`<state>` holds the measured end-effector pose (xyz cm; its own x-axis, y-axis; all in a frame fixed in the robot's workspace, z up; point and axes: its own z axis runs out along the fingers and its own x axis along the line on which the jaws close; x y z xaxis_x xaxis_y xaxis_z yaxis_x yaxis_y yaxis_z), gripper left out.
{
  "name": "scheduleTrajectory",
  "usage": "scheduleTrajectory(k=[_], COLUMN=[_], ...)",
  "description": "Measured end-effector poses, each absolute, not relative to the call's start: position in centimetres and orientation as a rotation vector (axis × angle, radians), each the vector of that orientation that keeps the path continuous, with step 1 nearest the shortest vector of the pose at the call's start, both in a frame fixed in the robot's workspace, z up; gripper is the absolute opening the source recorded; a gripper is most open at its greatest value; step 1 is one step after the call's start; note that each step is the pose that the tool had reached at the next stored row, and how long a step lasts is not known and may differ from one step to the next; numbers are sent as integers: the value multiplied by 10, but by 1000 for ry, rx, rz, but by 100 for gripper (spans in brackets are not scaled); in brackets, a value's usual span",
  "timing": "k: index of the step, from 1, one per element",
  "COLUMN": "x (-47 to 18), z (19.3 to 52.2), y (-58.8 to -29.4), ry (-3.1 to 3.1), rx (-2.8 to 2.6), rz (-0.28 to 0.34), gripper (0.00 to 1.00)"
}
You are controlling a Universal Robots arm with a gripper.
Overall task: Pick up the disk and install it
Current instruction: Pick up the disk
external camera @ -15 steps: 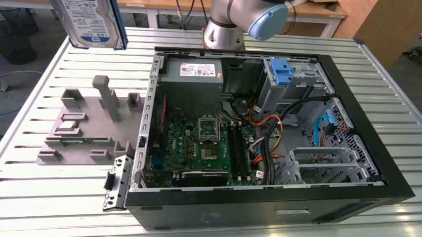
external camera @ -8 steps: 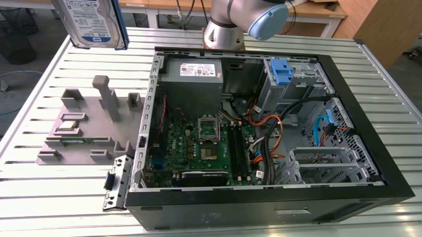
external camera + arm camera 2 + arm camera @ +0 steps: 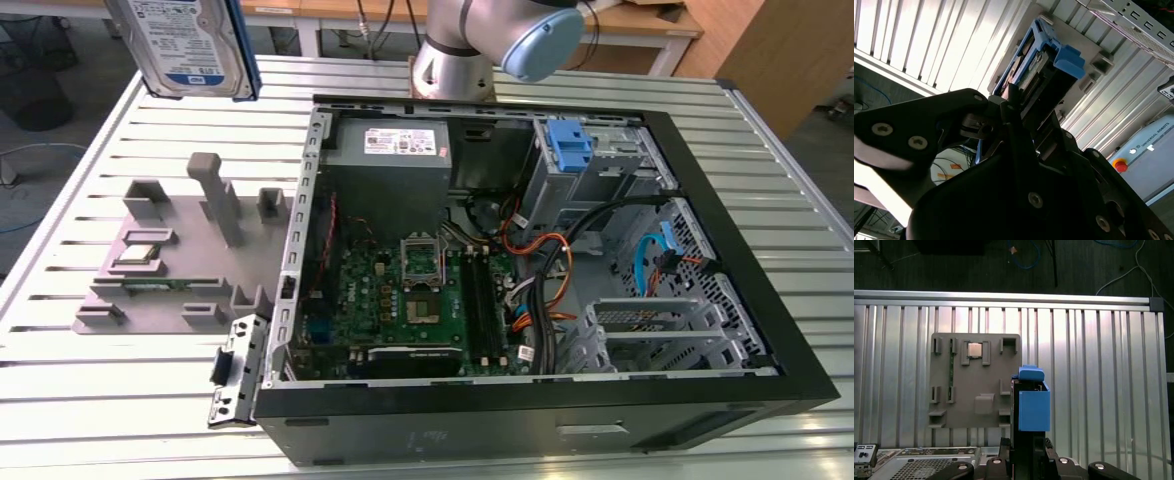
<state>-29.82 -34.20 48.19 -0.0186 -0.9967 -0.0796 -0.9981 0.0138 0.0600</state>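
Note:
The disk [image 3: 183, 45], a silver drive with a white-and-blue label in a blue bracket, hangs upright in the air at the exterior view's upper left, above the slatted table and clear of it. In the first wrist view its blue bracket [image 3: 1033, 405] stands edge-on just right of the grey fixture plate. In the second wrist view the disk [image 3: 1030, 75] runs out from between the black fingers. My gripper [image 3: 1028, 445] [image 3: 1016, 110] is shut on the disk's near end.
The open computer case [image 3: 747, 230] lies at the exterior view's right, with a grey power supply box [image 3: 394, 145], a blue latch piece [image 3: 570, 150] on the drive cage, and cables. The grey fixture plate [image 3: 174, 265] holds a chip [image 3: 974, 350]. The arm's base [image 3: 461, 50] stands behind the case.

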Motion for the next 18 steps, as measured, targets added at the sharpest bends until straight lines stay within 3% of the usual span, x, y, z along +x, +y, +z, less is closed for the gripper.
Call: scheduleTrajectory(k=[18], x=[-293], z=[482], y=[-342], ry=[2226], rx=[-2190], rz=[155], gripper=[35])
